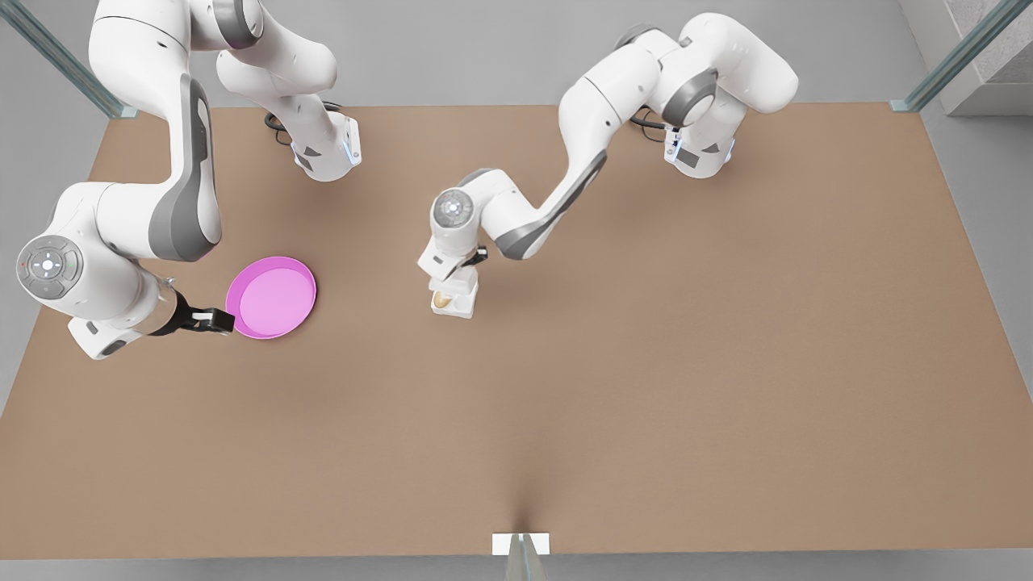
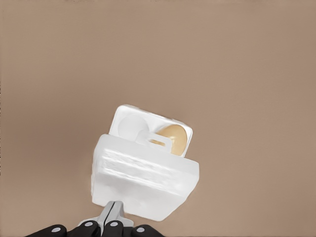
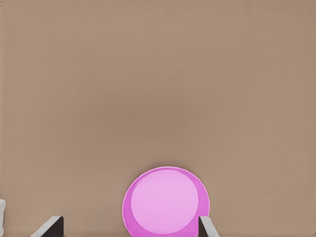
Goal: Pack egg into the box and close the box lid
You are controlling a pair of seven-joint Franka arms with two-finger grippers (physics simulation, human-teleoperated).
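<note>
The white box (image 1: 456, 303) sits mid-table, and in the left wrist view its tray (image 2: 129, 123) shows round cups. The tan egg (image 2: 174, 138) rests in one cup and peeks out in the front view (image 1: 441, 299). The box lid (image 2: 145, 177) leans half-lowered over the tray and hides the nearer cups. My left gripper (image 2: 114, 213) is shut, fingertips together against the lid's near edge, and hangs directly over the box (image 1: 452, 281). My right gripper (image 1: 214, 320) waits open at the front view's left, its fingers (image 3: 52, 226) spread wide beside the pink plate.
A round pink plate (image 1: 271, 297) lies at the front view's left, touching distance from the right gripper; it is bare (image 3: 166, 201). A small white tab (image 1: 520, 543) sits at the table's near edge. Bare brown tabletop (image 1: 726, 363) spreads across the front view's right.
</note>
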